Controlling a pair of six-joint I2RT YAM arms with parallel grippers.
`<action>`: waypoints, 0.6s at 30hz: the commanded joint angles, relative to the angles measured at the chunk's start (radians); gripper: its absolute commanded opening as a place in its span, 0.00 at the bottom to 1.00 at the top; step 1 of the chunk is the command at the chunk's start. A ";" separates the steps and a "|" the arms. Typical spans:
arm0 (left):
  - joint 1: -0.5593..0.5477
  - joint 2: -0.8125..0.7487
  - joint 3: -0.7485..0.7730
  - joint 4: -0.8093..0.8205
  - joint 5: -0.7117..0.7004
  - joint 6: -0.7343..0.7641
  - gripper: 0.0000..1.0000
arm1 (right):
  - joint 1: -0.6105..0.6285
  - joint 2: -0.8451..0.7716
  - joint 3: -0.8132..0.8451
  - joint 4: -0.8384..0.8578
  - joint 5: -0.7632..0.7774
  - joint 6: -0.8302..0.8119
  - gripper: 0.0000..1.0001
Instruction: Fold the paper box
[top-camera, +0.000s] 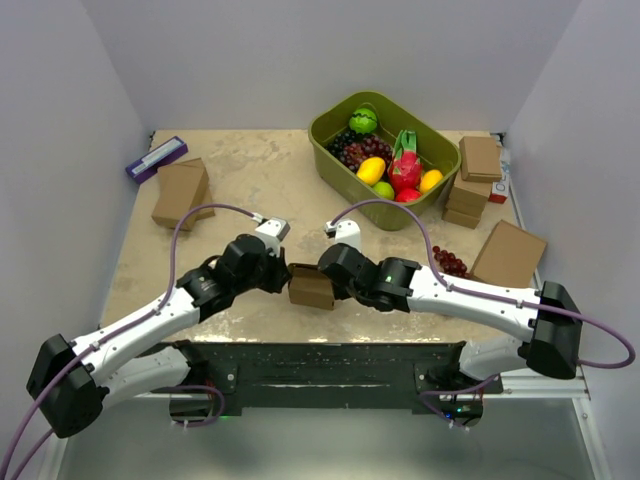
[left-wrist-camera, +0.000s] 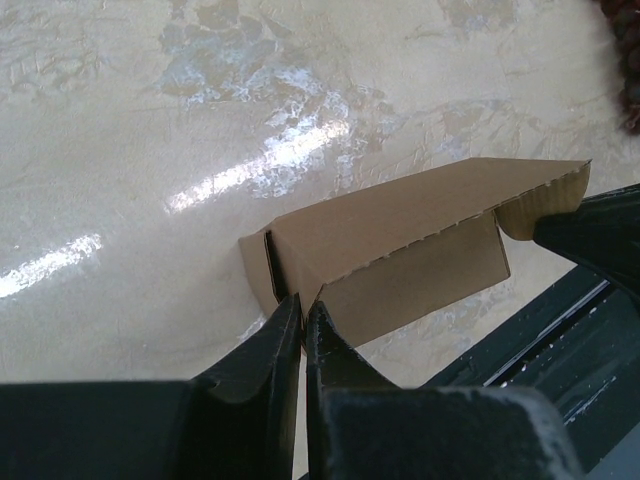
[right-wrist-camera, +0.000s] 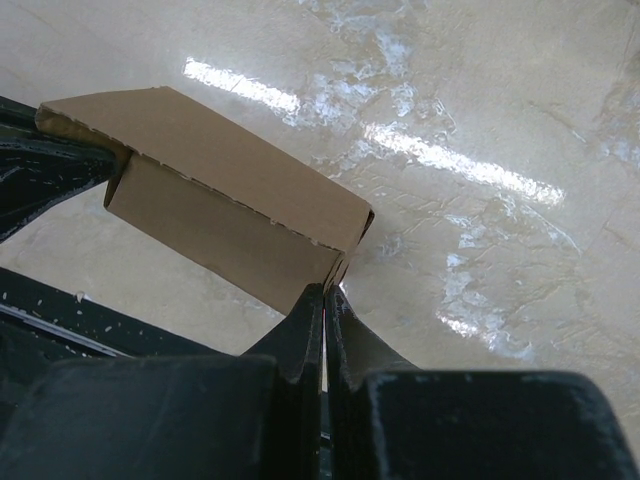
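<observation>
- Top external: the left gripper (top-camera: 283, 274) and the right gripper (top-camera: 336, 284) are meeting nose to nose close to the near edge of the table (top-camera: 270, 170). The paper box (top-camera: 310, 289) is sitting right between them, with each gripper touching one end of it. Well beyond the right gripper, a green bin (top-camera: 335, 160) is holding fruit (top-camera: 405, 170), and stacked brown boxes (top-camera: 478, 165) are standing just beside it.
- Left wrist: the left gripper (left-wrist-camera: 302, 322) is pinching the near end of the paper box (left-wrist-camera: 400, 225). Its fingers (left-wrist-camera: 275, 345) are standing almost together, with only thin cardboard between them. The box is half-folded, a top panel tilting over a side wall, and it is stretching away from the fingertips over the table (left-wrist-camera: 150, 120). At its far end the right gripper (left-wrist-camera: 595, 235) is touching a curled flap.
- Right wrist: the right gripper (right-wrist-camera: 325, 300) is squeezing fully closed on the near lower corner of the paper box (right-wrist-camera: 230, 185), its fingers (right-wrist-camera: 300, 340) pressing flat against each other. The box is running up and to the left from the fingertips, and the left gripper (right-wrist-camera: 40, 165) is gripping its far end.
</observation>
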 joint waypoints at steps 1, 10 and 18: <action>-0.020 -0.005 -0.024 -0.011 0.008 -0.008 0.00 | 0.007 -0.017 0.047 0.000 -0.006 0.044 0.00; -0.044 -0.002 -0.034 -0.009 -0.024 -0.006 0.00 | 0.003 -0.036 0.041 0.032 -0.017 0.077 0.00; -0.069 0.001 -0.036 -0.006 -0.038 -0.009 0.00 | -0.014 -0.063 -0.010 0.099 -0.019 0.123 0.00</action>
